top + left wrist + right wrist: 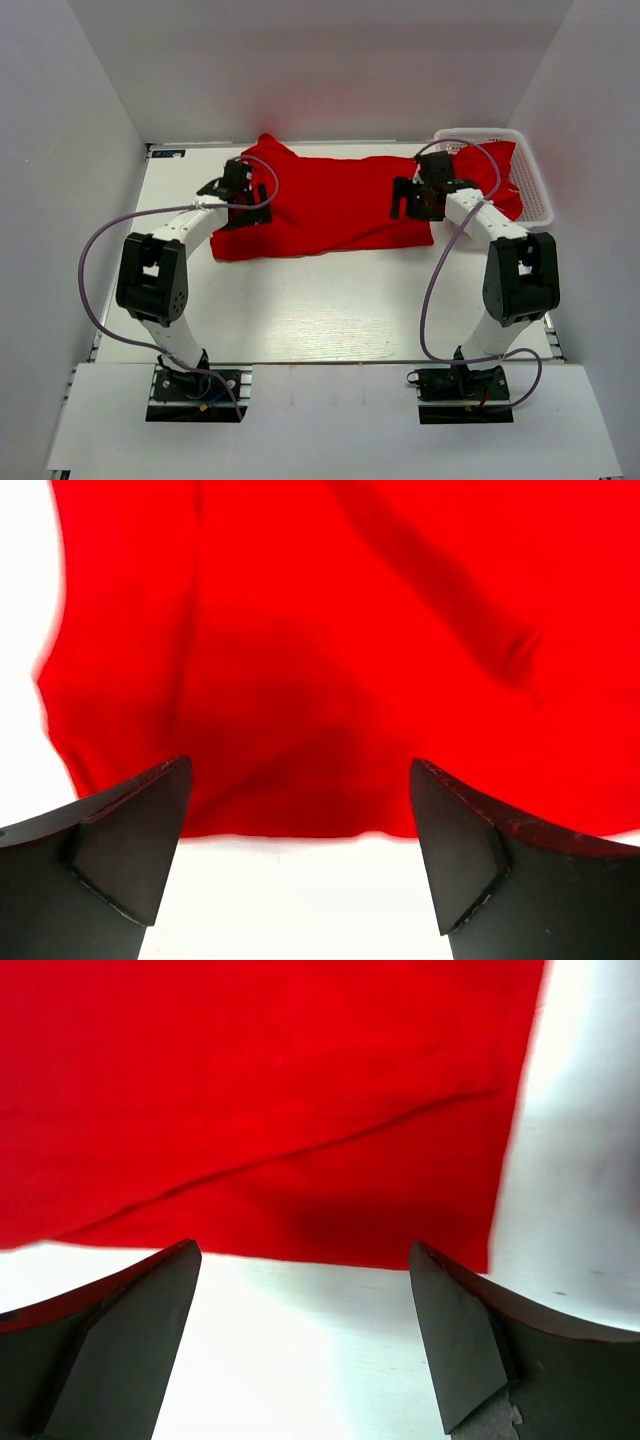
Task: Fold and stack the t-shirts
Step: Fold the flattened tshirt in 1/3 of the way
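Fingers [130, 850] of the left gripper [300, 855] are standing wide apart and holding nothing. Bare white bench [290, 900] is showing between them. The red t-shirt [330, 660] is filling the wrist view ahead, and its near edge is running across level with the fingertips. The tips are not touching the cloth.

Fingers [470, 1340] of the right gripper [305, 1335] are likewise spread wide and gripping nothing. The t-shirt's [260, 1100] near edge is lying just beyond the tips, with its near right corner close beside the right-hand tip.

From above, the t-shirt [330, 205] is lying spread across the far half of the bench [330, 310]. The left gripper [240, 192] is hovering over its left end and the right gripper [415, 197] over its right end. More red cloth [500, 175] is sitting in the white basket [540, 195] at the far right corner, just beside the right gripper.
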`<state>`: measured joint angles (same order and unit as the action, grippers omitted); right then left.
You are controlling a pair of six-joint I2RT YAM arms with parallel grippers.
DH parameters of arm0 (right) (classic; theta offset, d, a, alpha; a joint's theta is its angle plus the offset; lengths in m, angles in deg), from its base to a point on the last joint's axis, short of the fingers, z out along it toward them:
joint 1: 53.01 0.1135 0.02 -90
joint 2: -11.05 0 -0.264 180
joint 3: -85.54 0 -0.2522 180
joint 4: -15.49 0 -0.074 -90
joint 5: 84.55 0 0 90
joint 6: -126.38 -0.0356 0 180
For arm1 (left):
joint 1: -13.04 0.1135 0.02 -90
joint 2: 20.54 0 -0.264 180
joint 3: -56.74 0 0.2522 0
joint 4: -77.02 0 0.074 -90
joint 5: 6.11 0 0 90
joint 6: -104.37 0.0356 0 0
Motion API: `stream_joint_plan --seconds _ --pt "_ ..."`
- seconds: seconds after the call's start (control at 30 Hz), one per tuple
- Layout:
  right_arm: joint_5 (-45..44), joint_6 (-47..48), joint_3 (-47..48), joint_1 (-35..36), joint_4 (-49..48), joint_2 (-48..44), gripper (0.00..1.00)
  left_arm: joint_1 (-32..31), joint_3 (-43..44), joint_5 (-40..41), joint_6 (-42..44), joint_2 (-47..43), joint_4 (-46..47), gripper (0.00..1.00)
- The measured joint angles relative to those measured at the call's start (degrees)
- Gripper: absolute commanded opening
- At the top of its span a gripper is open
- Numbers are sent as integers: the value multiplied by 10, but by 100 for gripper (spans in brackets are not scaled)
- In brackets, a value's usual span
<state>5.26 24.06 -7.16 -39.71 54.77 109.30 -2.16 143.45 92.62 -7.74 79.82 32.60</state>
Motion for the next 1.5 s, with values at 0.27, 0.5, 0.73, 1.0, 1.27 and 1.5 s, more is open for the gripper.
stream_joint_plan --seconds 0.27,0.5,0.73,1.0,1.27,1.5 --pt "65 10 6 8 -30 53 90 1 -93 -35 -22 -10 31 100" --pt "102 9 37 15 -39 121 90 8 -94 3 -49 -2 41 100" --pt "117 2 74 19 -66 167 90 13 -66 49 -79 35 29 100" --pt "87 -41 133 19 -103 209 90 23 -63 70 -95 44 14 100" --pt "-22 -55 132 18 -82 196 90 32 -35 84 -99 44 7 96" --pt "-111 -64 19 15 -37 86 90 35 -30 72 -86 44 27 69"
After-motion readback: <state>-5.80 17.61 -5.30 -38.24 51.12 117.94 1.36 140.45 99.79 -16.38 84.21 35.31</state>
